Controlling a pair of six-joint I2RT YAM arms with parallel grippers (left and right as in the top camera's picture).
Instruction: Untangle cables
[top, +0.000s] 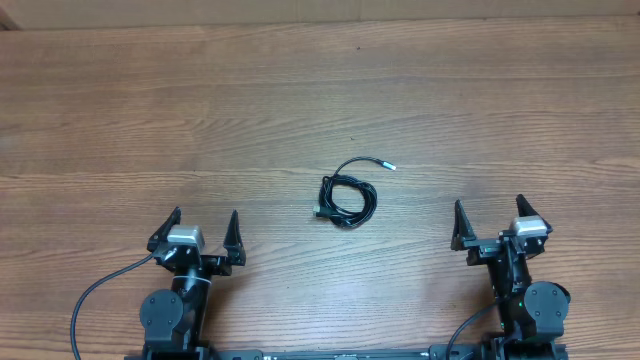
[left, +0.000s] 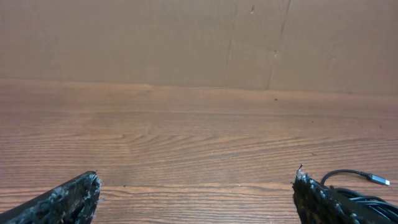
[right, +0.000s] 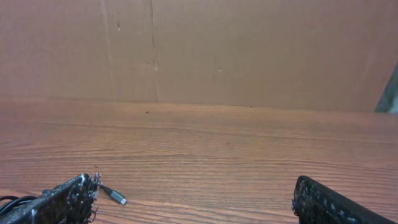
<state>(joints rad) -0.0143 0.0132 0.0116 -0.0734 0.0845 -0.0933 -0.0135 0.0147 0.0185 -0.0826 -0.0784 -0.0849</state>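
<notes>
Cables: knotted bundle on counter, between left jaws and right jaws, slightly ahead; both pairs spread wide.

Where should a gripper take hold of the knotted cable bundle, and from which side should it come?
Probably the loose strand arcing out of the cables toward the silvery tip, taken from above by the right gripper, which is nearer. It lies apart from the rest, so the jaws can straddle it.
</notes>
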